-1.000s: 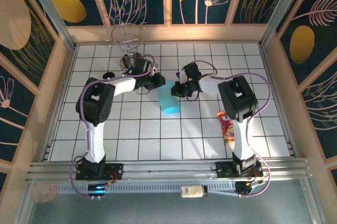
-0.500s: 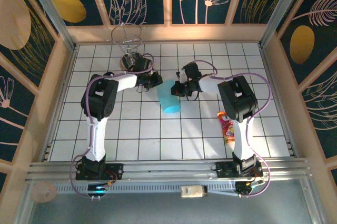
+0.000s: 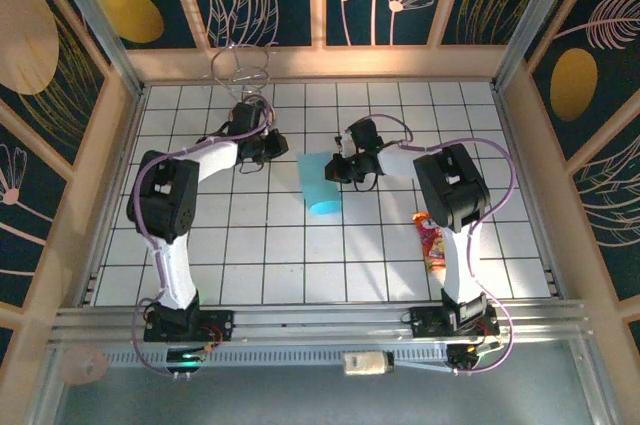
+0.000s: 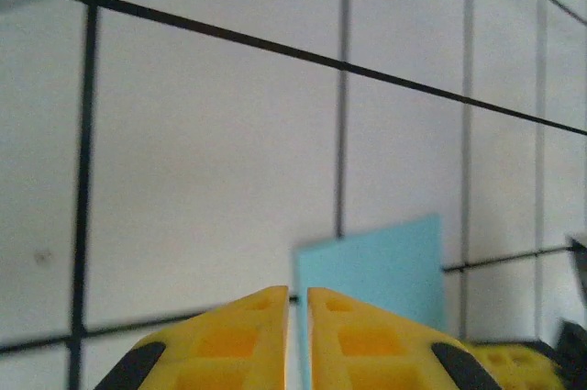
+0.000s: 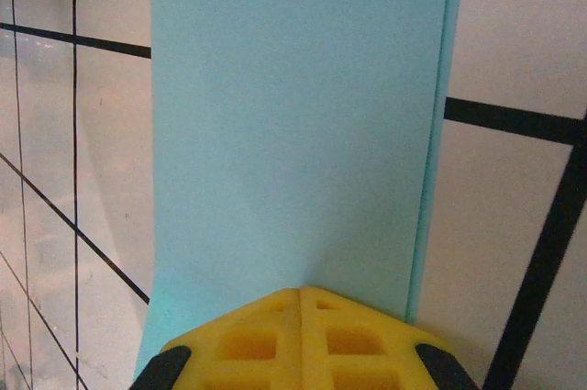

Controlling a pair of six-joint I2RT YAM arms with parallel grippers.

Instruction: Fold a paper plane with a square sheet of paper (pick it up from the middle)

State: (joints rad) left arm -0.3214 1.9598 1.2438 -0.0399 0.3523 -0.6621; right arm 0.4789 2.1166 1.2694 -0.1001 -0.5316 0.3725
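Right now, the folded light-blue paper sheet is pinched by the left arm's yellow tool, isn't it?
Not the left: the right arm's yellow tool pinches the folded light-blue paper sheet, as the right wrist view shows.

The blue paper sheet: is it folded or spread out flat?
Folded: the square sheet of paper shows two layers along its right edge in the right wrist view.

I have the light-blue sheet [image 5: 293, 133] folded double, its layers nearly flush, pinched at one edge in my right claw [image 5: 301, 296] and reaching out ahead of it.
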